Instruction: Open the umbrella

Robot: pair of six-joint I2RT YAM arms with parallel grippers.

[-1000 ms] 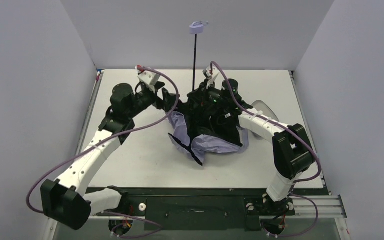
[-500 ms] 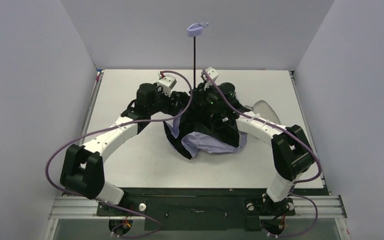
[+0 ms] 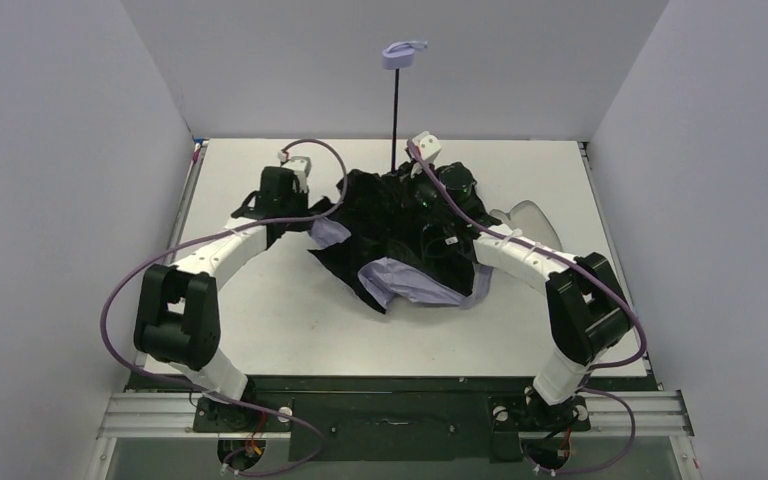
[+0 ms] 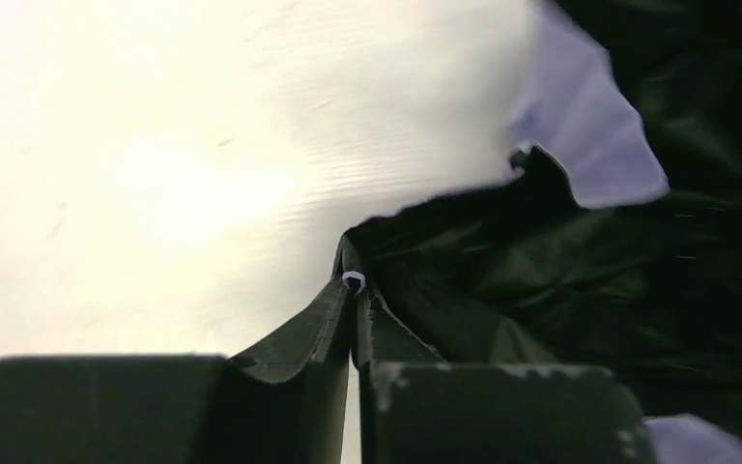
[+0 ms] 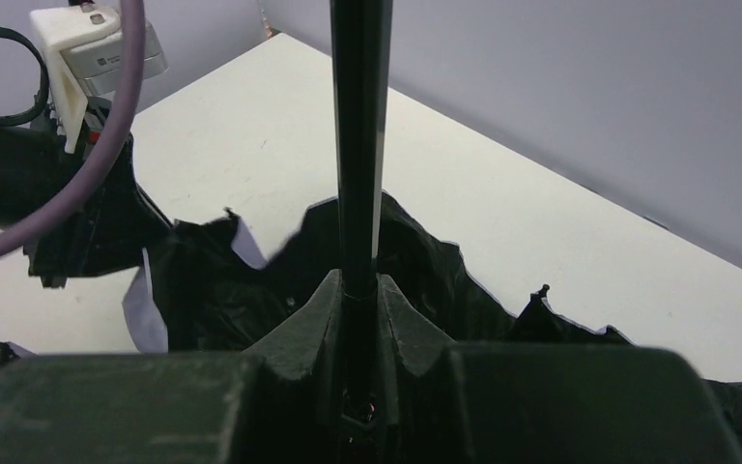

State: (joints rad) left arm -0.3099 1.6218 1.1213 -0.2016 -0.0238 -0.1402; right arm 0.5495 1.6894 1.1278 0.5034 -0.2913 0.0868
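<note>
The crumpled umbrella (image 3: 400,240) fills the middle of the table (image 3: 280,320), its thin shaft (image 3: 397,120) standing straight up at the back. The left arm (image 3: 225,245) and right arm (image 3: 515,250) reach into it from either side, so both flanks are blocked. Bare tabletop lies open along the near edge before the heap and in the far left corner; at far right a small pale sleeve (image 3: 522,215) lies just beside the right arm.

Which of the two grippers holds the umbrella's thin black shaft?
The right gripper: its jaws clamp the upright shaft. The left gripper pinches the black canopy edge instead.
</note>
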